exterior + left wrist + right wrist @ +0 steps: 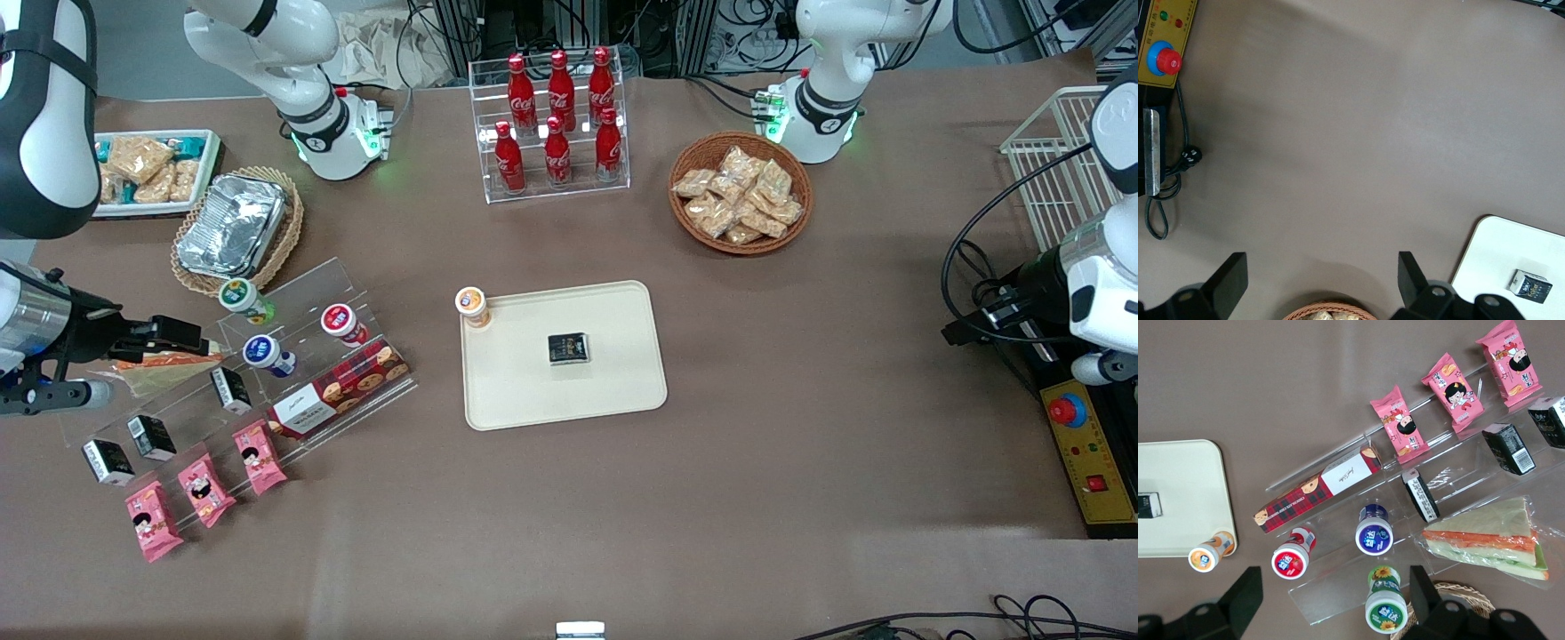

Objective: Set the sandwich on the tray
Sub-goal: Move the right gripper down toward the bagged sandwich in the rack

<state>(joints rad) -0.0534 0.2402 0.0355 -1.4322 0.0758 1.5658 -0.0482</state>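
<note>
The sandwich (164, 368), a clear-wrapped triangular wedge with orange and green filling, lies on the upper step of a clear acrylic stand (293, 293) toward the working arm's end of the table. It also shows in the right wrist view (1488, 537). My right gripper (188, 335) hovers above the stand, just over the sandwich's edge. It is open and empty (1335, 600); the sandwich lies outside its jaws. The cream tray (613, 391) lies mid-table, holding a small black box (569, 348) and an orange-lidded bottle (472, 305) at one corner. The tray also shows in the right wrist view (1178, 480).
The stand carries a green-lidded bottle (1386, 608), a blue one (1373, 532), a red one (1291, 557), a cookie box (1318, 487), black boxes (1421, 495) and pink snack packets (1401, 425). A foil container (233, 224) in a wicker basket, a cola rack (556, 116) and a snack basket (740, 193) stand farther back.
</note>
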